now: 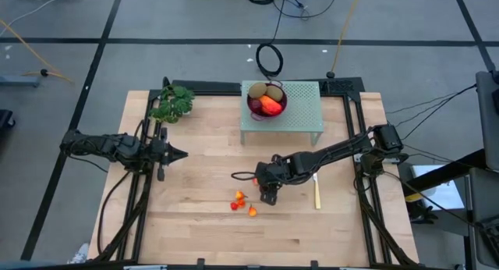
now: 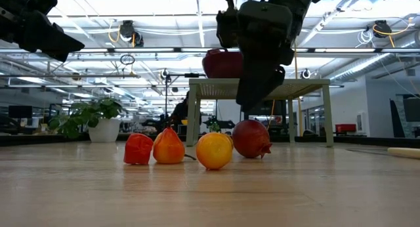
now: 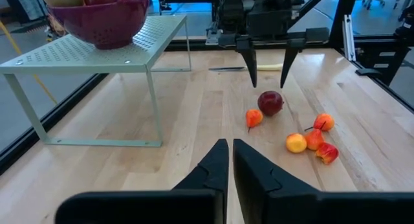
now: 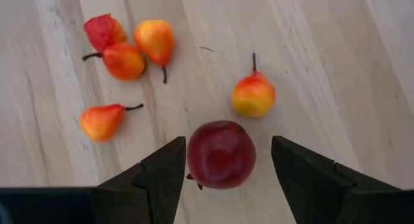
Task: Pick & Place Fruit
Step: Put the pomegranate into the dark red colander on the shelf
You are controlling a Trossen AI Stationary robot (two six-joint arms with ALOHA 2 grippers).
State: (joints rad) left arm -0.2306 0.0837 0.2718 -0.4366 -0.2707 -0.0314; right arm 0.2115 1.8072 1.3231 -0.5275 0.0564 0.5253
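- Dark red fruit point(image 4: 221, 154) lies on our pale wooden table point(image 1: 195, 231) between the right gripper's point(image 4: 226, 162) parted jaws
- Left gripper point(image 3: 229, 162), jaws together, waits before a bright workshop

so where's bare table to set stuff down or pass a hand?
Free: the wide strip along the near edge of the table, below the small orange-red fruits, and the patch between the left hand and those fruits. Crowded: around the right hand, open over the dark red fruit, and the green rack with the bowl.
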